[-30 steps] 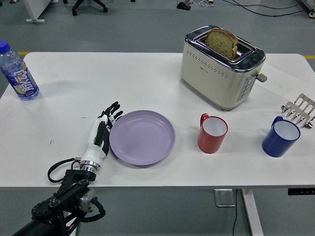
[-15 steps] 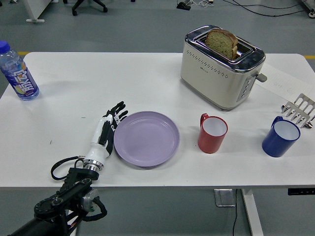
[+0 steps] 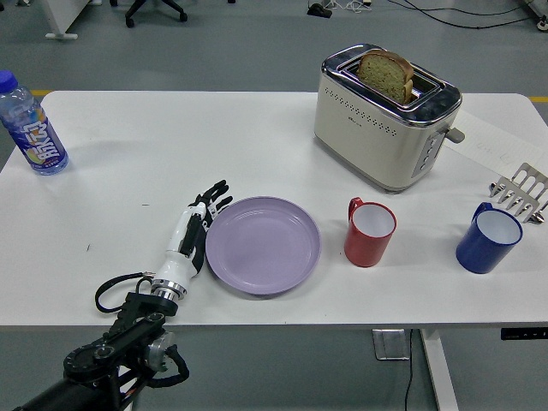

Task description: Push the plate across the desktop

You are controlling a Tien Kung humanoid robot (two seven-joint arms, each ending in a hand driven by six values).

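We are in the middle of the push. Our left hand (image 3: 195, 235) lies flat, fingers straight and loose, holding nothing, with its side touching the left rim of the purple plate (image 3: 263, 246). The plate sits near the front of the white table (image 3: 214, 137), and the red mug (image 3: 368, 232) stands close on its right. Next we think we need a slow, steady push to the right, and we must watch the gap so the plate does not bump the mug.
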